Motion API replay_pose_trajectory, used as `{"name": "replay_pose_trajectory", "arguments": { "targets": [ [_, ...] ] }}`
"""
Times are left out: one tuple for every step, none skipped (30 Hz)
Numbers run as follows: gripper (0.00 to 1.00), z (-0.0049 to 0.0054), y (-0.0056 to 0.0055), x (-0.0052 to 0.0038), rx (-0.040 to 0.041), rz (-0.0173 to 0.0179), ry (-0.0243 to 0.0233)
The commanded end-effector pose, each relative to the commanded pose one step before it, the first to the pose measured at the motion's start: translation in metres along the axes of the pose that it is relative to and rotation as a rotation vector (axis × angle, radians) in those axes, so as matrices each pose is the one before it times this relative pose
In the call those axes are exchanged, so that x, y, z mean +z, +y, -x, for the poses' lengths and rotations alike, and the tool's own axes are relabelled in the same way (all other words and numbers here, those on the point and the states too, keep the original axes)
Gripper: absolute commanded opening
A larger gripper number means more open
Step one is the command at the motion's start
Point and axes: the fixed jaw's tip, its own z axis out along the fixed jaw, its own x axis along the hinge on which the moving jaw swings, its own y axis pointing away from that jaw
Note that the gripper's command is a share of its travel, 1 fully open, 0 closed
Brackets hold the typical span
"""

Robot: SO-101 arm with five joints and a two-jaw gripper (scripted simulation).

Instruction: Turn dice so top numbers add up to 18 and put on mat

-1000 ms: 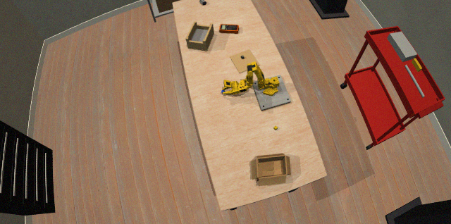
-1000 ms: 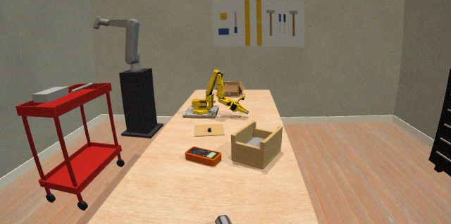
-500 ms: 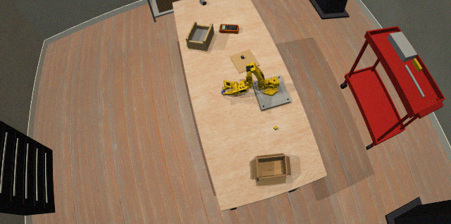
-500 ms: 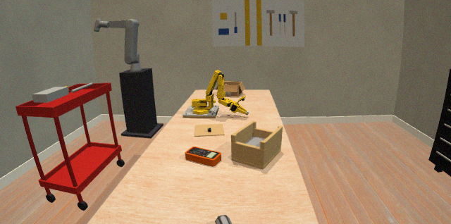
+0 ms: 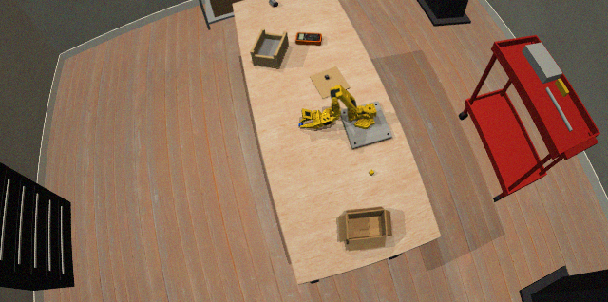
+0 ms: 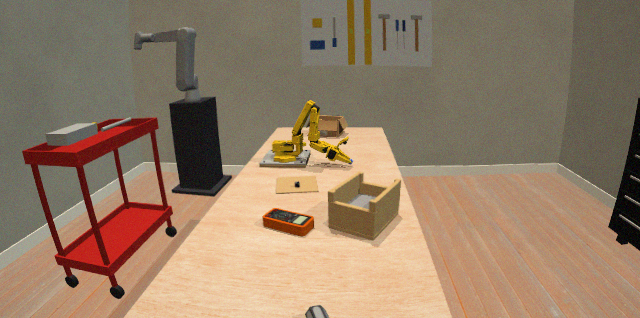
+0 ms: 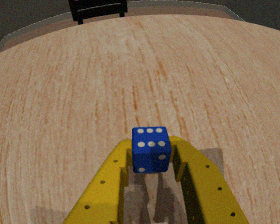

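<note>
My gripper (image 5: 301, 123) (image 6: 350, 161) (image 7: 151, 155) is shut on a blue die (image 7: 151, 142), low over the table on the side away from the arm's base. In the wrist view the die's upper face shows six pips and the face below it shows two. A black die (image 5: 327, 77) (image 6: 297, 184) rests on the tan mat (image 5: 318, 84) (image 6: 283, 188); its pips are too small to read. A yellow die (image 5: 371, 172) lies on the table on the other side of the base, off the mat; its pips are unreadable too.
The arm stands on a grey base plate (image 5: 356, 140) (image 6: 269, 160). An open wooden box (image 5: 268, 61) (image 6: 350, 218) and an orange multimeter (image 5: 309, 39) (image 6: 288, 222) lie beyond the mat. A cardboard box (image 5: 366, 242) (image 6: 332, 125) stands past the yellow die.
</note>
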Motion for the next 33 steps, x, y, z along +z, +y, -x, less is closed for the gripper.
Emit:
{"name": "replay_pose_trajectory", "arguments": {
  "targets": [
    [0.0, -0.00149, -0.00157, 0.00163, -0.00609, -0.00592, -0.0078],
    [0.0, -0.00059, 0.00001, 0.000227, 0.0, 0.0, 0.0],
    [0.0, -0.00049, 0.0, 0.000185, 0.0, 0.0, 0.0],
    [0.0, -0.00036, 0.0, 0.000137, 0.0, 0.0, 0.0],
    [0.0, -0.00022, 0.0, 0.000078, 0.0, 0.00003, 0.0],
    [0.0, -0.0001, 0.0, 0.000036, 0.0, 0.0, 0.0],
    [0.0, -0.00001, 0.0, 0.0, 0.0, 0.0, 0.0],
    [0.0, 0.0, 0.0, 0.0, 0.0, 0.0, 0.0],
    [0.0, 0.0, 0.0, 0.0, 0.0, 0.0, 0.0],
    [0.0, -0.00002, 0.0, 0.000009, 0.0, 0.0, -0.00001],
    [0.0, -0.00009, 0.0, 0.000042, 0.0, 0.0, 0.0],
    [0.0, -0.0002, 0.0, 0.00009, 0.0, 0.0, 0.0],
    [0.0, -0.00034, 0.0, 0.000156, 0.0, 0.0, 0.0],
    [0.0, -0.00047, 0.0, 0.00021, 0.0, 0.0, 0.0],
    [0.0, -0.00058, 0.00001, 0.000246, 0.0, 0.0, 0.0],
    [0.0, -0.00065, 0.00001, 0.000275, 0.0, 0.0, 0.0],
    [0.0, -0.00068, 0.00001, 0.000281, 0.0, 0.00003, 0.0],
    [0.0, -0.00067, 0.00001, 0.000263, 0.0, 0.0, 0.0],
    [0.0, -0.00059, 0.00001, 0.000233, 0.0, 0.0, 0.0],
    [0.0, -0.00049, 0.0, 0.000186, 0.0, 0.0, 0.0],
    [0.0, -0.00036, 0.0, 0.000132, 0.0, 0.0, 0.0],
    [0.0, -0.00022, 0.0, 0.000084, 0.0, 0.0, 0.0],
    [0.0, -0.0001, 0.0, 0.00003, -0.00003, 0.0, 0.0],
    [0.0, -0.00002, 0.0, 0.000006, 0.0, 0.0, 0.0],
    [0.0, 0.0, 0.0, 0.0, 0.0, 0.0, 0.0],
    [0.0, 0.0, 0.0, 0.0, 0.0, 0.0, 0.0],
    [0.0, 0.0, 0.0, 0.000003, 0.0, 0.0, -0.00001],
    [0.0, -0.00002, 0.0, 0.000012, 0.0, 0.0, 0.0],
    [0.0, -0.00005, 0.0, 0.000024, 0.0, 0.0, 0.0],
    [0.0, -0.0001, 0.0, 0.000036, 0.0, 0.0, 0.0],
    [0.0, -0.00013, 0.0, 0.00006, 0.0, 0.00003, 0.0],
    [0.0, -0.00016, 0.0, 0.000066, 0.0, 0.0, 0.0],
    [0.0, -0.00018, 0.0, 0.000072, 0.0, 0.0, 0.0]
  ]
}}
